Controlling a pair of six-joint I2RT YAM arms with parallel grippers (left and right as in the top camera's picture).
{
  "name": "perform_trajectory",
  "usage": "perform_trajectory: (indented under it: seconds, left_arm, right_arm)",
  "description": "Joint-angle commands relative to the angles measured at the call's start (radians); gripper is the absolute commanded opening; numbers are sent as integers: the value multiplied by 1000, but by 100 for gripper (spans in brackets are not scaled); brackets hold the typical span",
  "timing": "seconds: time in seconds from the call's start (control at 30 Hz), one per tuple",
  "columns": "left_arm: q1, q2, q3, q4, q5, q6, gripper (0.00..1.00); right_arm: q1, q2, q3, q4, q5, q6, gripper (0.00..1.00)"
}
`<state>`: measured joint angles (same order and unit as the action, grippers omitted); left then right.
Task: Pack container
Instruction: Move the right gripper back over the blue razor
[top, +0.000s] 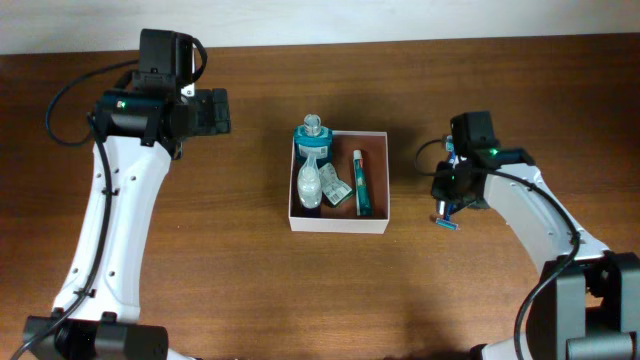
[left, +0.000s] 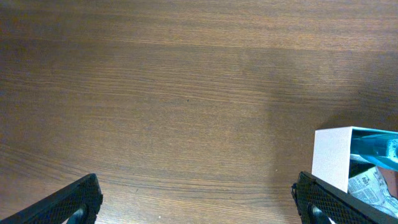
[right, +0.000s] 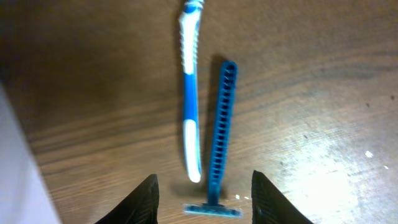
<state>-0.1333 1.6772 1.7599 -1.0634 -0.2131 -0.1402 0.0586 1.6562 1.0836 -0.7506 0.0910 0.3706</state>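
Note:
The container (top: 339, 224), a shallow white-walled box, sits mid-table holding a clear bottle with a teal band (top: 312, 139), a white bottle (top: 310, 185), a printed packet (top: 336, 188) and a teal tube (top: 360, 185). To its right, a blue razor (right: 221, 137) and a blue-and-white toothbrush (right: 191, 93) lie side by side on the wood. My right gripper (right: 208, 202) hangs open just over the razor's handle, its fingers apart on either side and touching nothing. My left gripper (left: 199, 208) is wide open over bare wood, left of the container's corner (left: 333, 155).
The table's far edge runs along the top of the overhead view, behind the left arm (top: 150, 110). The container's white wall (right: 22, 174) shows at the left of the right wrist view, close to the toothbrush.

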Motion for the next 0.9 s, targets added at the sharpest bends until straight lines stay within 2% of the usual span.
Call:
perform_trajectory:
  seconds: [0.0,0.2,0.27,0.37,0.87]
  left_arm:
    - [2,-15,8,-1,0,-13,99]
    - [2,-15,8,-1,0,-13,99]
    - [2,-15,8,-1,0,-13,99]
    - [2,-15,8,-1,0,-13,99]
    - [2,-15,8,-1,0,-13,100]
  right_arm:
    - [-8,6,-23,8,60,31,41]
    - [-8,6,-50,26,60,65,38]
    - [-8,6,-64,45,60,78,32]
    - [-8,6,-83,70,60,84,29]
    - [-48,15,-120,111,51,109,28]
